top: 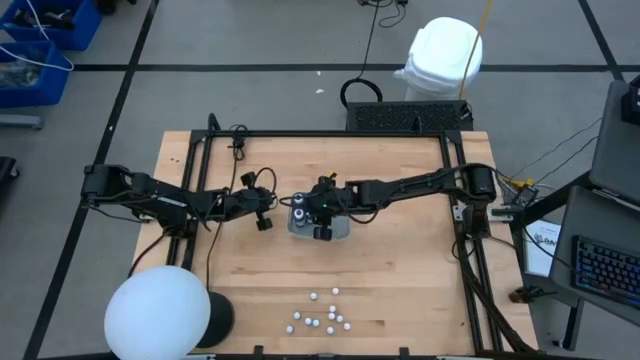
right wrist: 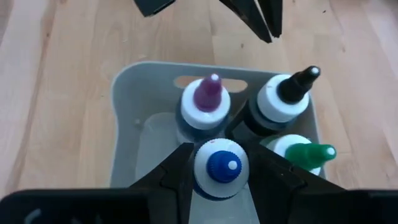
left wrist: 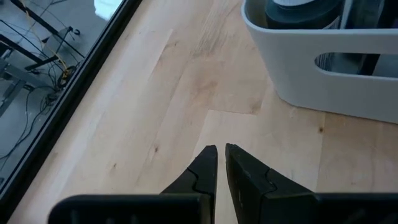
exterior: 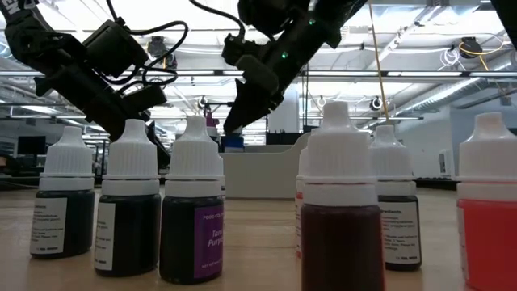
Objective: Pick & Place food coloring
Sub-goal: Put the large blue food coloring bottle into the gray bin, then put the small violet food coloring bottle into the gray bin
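A grey bin [right wrist: 127,118] stands mid-table [top: 335,230]. It holds four food coloring bottles: one purple-tipped [right wrist: 207,99], one black-tipped [right wrist: 286,93], one green-tipped [right wrist: 305,154], one blue-tipped. My right gripper [right wrist: 217,149] hangs over the bin [top: 320,218], opening above the blue-tipped bottle [right wrist: 219,165]. Just left of the bin, my left gripper [left wrist: 221,152] is low over the bare wood [top: 263,218], shut with nothing in it. Several more white-capped bottles [top: 322,312] stand on their bases near the front edge. My right gripper's two fingers are parting above the blue-tipped bottle's white ribbed collar [right wrist: 198,168], one on each side. The fingers slant down from above, from the table's right. The bottle stands upright among the other three. Its base is hidden.
The white-capped bottles crowd the low view [exterior: 194,202], one purple-labelled and one red [exterior: 489,218]. A white globe lamp [top: 158,312] sits at the front left corner. A black frame rail [left wrist: 74,93] runs along the table's edge. Bare wood lies between the bin and the front bottles.
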`<move>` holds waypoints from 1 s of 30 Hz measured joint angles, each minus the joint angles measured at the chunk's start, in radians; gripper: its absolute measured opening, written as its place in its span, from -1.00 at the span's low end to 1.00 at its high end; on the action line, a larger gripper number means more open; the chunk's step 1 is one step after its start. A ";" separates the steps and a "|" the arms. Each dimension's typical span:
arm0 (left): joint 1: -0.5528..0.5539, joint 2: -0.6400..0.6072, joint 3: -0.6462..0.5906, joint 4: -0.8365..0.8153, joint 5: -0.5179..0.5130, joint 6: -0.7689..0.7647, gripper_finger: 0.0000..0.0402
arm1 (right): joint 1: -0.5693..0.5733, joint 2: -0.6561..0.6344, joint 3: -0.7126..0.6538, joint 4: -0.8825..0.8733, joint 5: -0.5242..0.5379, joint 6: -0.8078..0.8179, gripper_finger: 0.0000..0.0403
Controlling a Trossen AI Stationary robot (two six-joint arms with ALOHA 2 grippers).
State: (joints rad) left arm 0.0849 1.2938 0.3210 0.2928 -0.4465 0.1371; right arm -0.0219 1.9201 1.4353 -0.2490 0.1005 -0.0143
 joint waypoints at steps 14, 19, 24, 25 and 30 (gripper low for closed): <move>0.000 0.000 0.000 0.004 -0.001 -0.003 -0.79 | -0.009 0.025 0.002 -0.001 0.001 -0.019 -0.27; 0.000 0.000 0.000 0.005 0.000 -0.004 -0.79 | -0.010 0.026 0.001 0.039 0.002 -0.022 -0.14; 0.000 0.000 0.000 0.005 0.001 -0.011 -0.79 | -0.009 0.019 0.016 0.069 0.005 -0.024 0.01; 0.000 0.000 0.000 0.005 0.001 -0.011 -0.79 | -0.009 0.017 0.023 0.065 0.005 -0.024 0.04; 0.000 0.000 0.000 0.004 0.000 -0.011 -0.79 | -0.005 -0.082 0.038 0.012 0.004 0.006 0.15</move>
State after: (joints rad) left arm 0.0848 1.2938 0.3210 0.2970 -0.4461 0.1257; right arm -0.0265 1.8381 1.4731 -0.2368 0.1043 -0.0082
